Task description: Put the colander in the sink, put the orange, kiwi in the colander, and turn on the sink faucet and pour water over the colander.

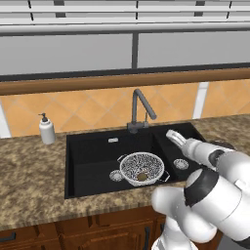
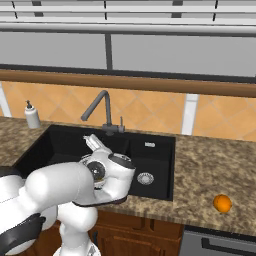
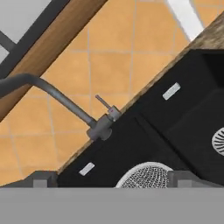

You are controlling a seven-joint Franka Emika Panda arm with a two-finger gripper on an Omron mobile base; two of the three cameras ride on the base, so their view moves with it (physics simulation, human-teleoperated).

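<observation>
The colander (image 1: 142, 168) is seated upright in the larger basin of the sink (image 1: 88, 146), at the centre of the left base view, with its rim level and one small handle directed toward the lower right of the frame. A single tan-brown kiwi (image 1: 142, 177) is contained in it, resting on the mesh bottom toward the near side. The colander is rendered as a white-and-grey speckled mesh bowl with a pale rim; a silver drain (image 1: 115, 175) is seen just beside it on its left. A second drain (image 1: 181, 164) is located in the smaller basin.

The orange (image 2: 222, 203) is positioned on the speckled countertop (image 2: 210, 170) at the lower right of the right base view, well apart from the sink.

The sink faucet (image 1: 140, 110) is mounted behind the divider between the basins, with its angular spout directed toward the right of the left base view.

The gripper (image 1: 174, 136) is held above the larger basin with its jaws spread wide and nothing between them.

A white soap dispenser (image 1: 46, 129) is placed at the left of the sink.
</observation>
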